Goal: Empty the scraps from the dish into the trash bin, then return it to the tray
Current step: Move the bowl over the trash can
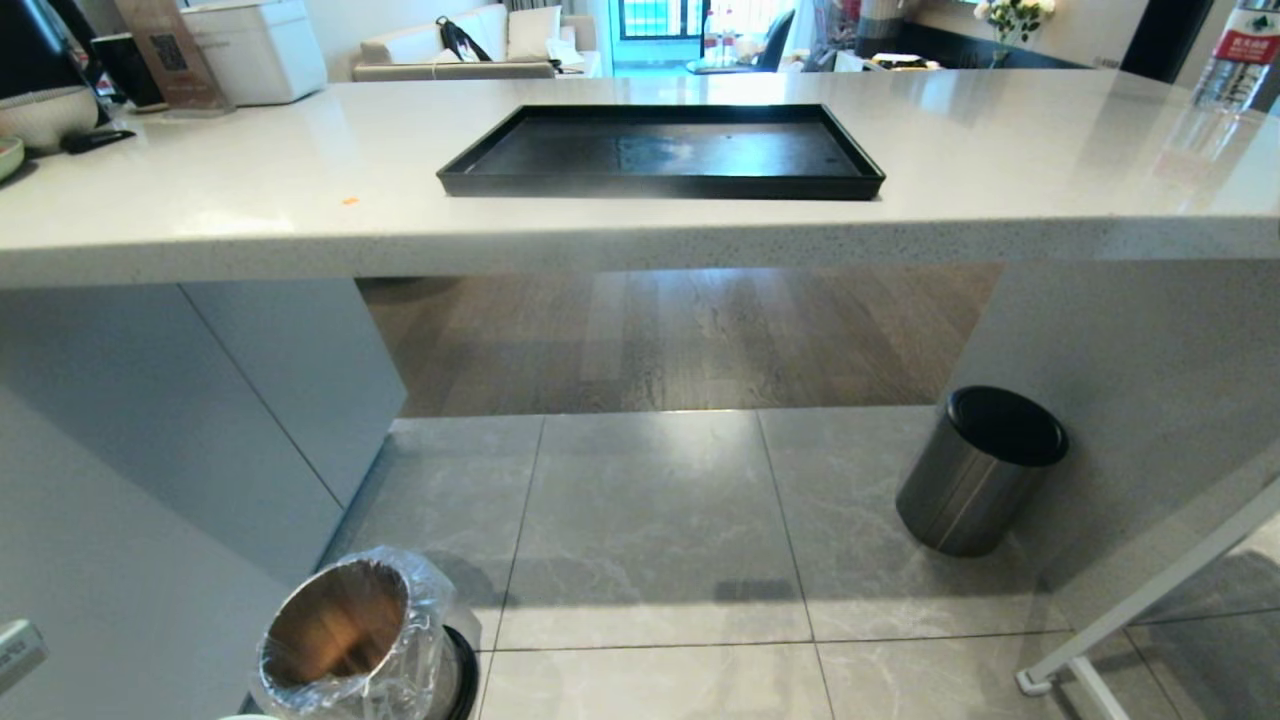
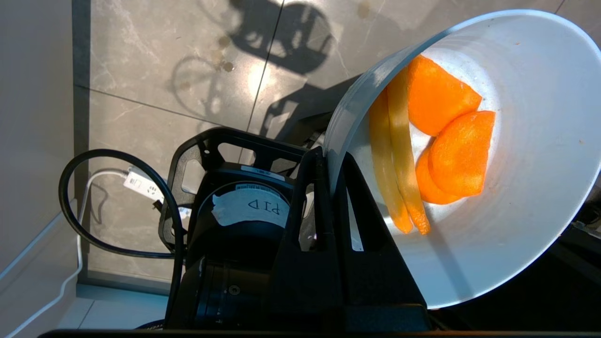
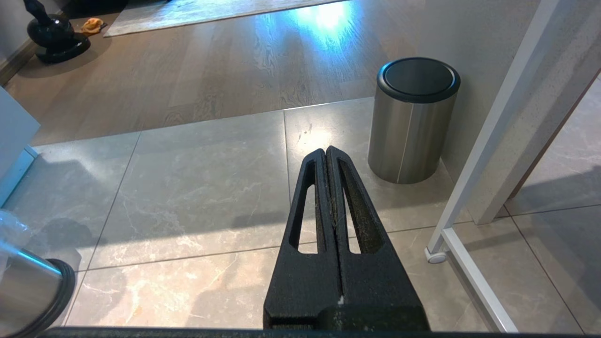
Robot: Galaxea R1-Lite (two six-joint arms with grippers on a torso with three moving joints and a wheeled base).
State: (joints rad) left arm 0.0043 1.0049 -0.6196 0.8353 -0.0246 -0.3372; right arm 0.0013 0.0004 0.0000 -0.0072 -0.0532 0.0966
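Bowl held up, food not tipped out yet

The left claw (image 2: 324, 164) is clamped on the rim of the dish (image 2: 516, 141), so the scraps (image 2: 436, 141) stay inside. The trash bin (image 1: 350, 635) waits at 7 o'clock on the floor; the tray (image 1: 660, 185) sits bare on the bench (image 1: 250, 200). The right claw (image 3: 326, 155) is pressed together, idle.

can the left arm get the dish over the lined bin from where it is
Probably yes. The left gripper is shut on the dish rim, scraps inside, and the trash bin stands open on the floor with nothing over its mouth.
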